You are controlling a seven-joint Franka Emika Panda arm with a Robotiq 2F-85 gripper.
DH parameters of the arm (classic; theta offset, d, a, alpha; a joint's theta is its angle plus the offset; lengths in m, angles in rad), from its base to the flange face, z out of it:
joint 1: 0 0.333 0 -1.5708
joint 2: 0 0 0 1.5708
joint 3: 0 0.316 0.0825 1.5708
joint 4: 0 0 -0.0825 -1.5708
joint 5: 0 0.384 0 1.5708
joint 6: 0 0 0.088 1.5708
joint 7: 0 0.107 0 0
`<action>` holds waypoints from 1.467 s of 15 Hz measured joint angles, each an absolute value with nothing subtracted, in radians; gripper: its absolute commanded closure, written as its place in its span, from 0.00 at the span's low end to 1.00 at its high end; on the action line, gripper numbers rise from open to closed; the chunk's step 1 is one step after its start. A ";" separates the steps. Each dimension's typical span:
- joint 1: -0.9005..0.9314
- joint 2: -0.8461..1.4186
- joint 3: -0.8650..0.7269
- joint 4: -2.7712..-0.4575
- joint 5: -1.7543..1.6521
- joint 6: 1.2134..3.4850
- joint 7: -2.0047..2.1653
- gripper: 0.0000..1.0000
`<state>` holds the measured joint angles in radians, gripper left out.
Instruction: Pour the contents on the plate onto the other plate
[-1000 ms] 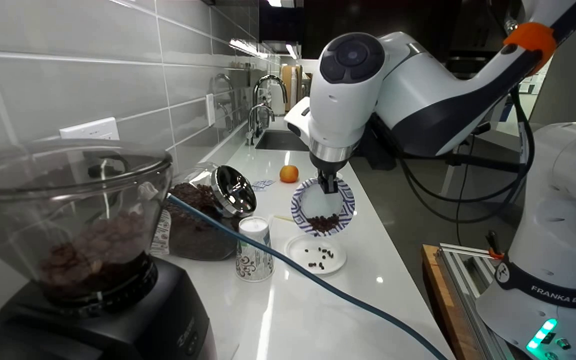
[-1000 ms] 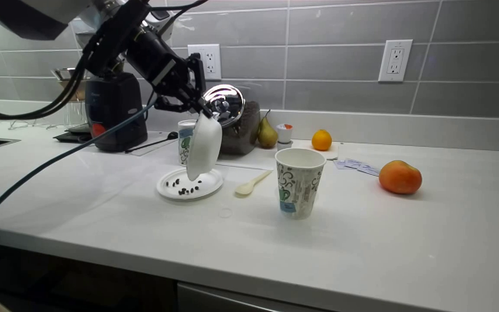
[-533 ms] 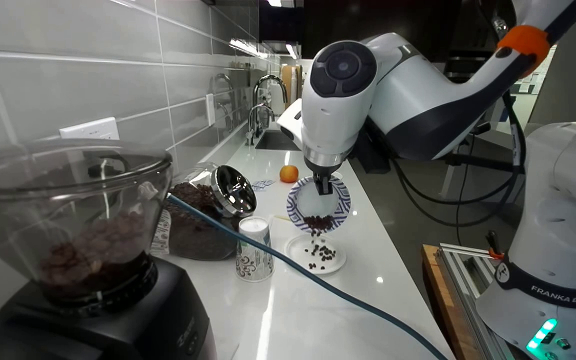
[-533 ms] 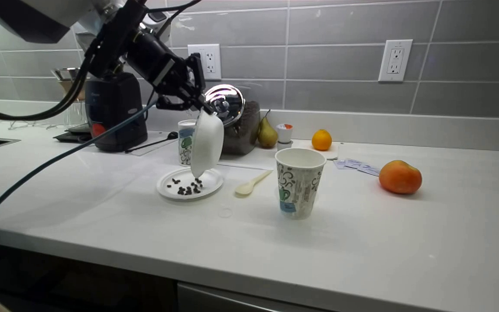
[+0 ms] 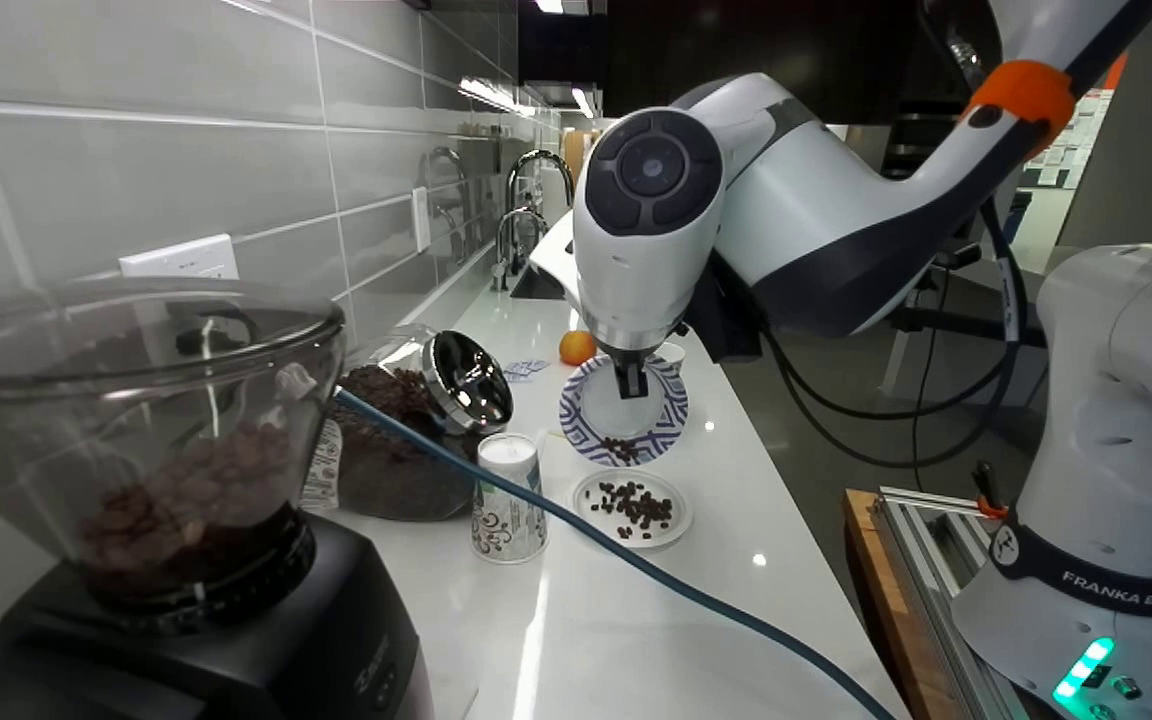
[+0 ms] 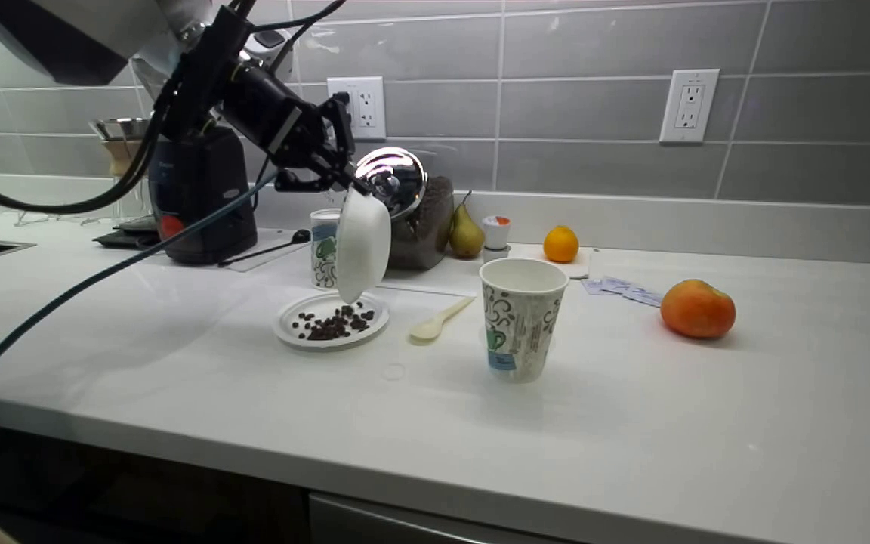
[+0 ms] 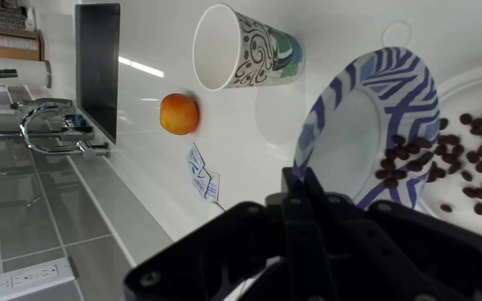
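Observation:
My gripper (image 7: 300,177) is shut on the rim of the plate (image 7: 345,138) with the blue-purple patterned ring. That plate hangs steeply tilted, its lower edge just above the other plate (image 6: 284,329), which lies flat and plain white on the counter. Most of the contents (image 5: 633,503), dark brown beans, are scattered over the plain plate. In the wrist view a small cluster of beans (image 7: 400,154) still rests at the low edge of the patterned plate. An exterior view shows only the white underside of the tilted plate (image 6: 363,245).
A paper cup (image 6: 523,321), a pale spoon (image 6: 439,321) and an orange-red fruit (image 6: 698,308) stand or lie on the counter. An upturned cup (image 5: 509,510), a jar with a chrome lid (image 5: 471,380) and a grinder (image 5: 206,590) line the wall side. A blue cable (image 5: 636,562) crosses the foreground.
Beans have slid off the patterned plate, and many more now lie on the plain one. The arm and held plate have shifted a little toward the wall, with the plate still tilted.

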<state>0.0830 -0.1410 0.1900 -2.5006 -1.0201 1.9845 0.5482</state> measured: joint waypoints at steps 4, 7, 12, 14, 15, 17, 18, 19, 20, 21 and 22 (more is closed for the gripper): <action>0.110 -0.102 0.198 -2.475 -1.031 1.940 0.584 0.99; 0.123 -0.079 0.198 -2.460 -1.042 1.911 0.627 0.99; 0.139 -0.057 0.198 -2.443 -1.042 1.882 0.676 0.99; 0.140 -0.060 0.193 -2.445 -1.041 1.918 0.643 0.99; 0.140 -0.067 0.186 -2.448 -1.041 1.954 0.618 0.99; 0.136 -0.093 0.166 -2.456 -1.038 2.010 0.578 0.99; 0.134 -0.106 0.155 -2.461 -1.037 2.029 0.558 0.99; 0.132 -0.119 0.147 -2.462 -1.037 2.031 0.548 0.99; 0.130 -0.127 0.143 -2.462 -1.038 2.022 0.543 0.99; 0.131 -0.133 0.145 -2.462 -1.040 1.998 0.543 0.99; 0.133 -0.137 0.152 -2.462 -1.041 1.960 0.546 0.99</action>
<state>0.1332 -0.1375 0.1517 -2.4624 -1.0407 1.9596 0.5459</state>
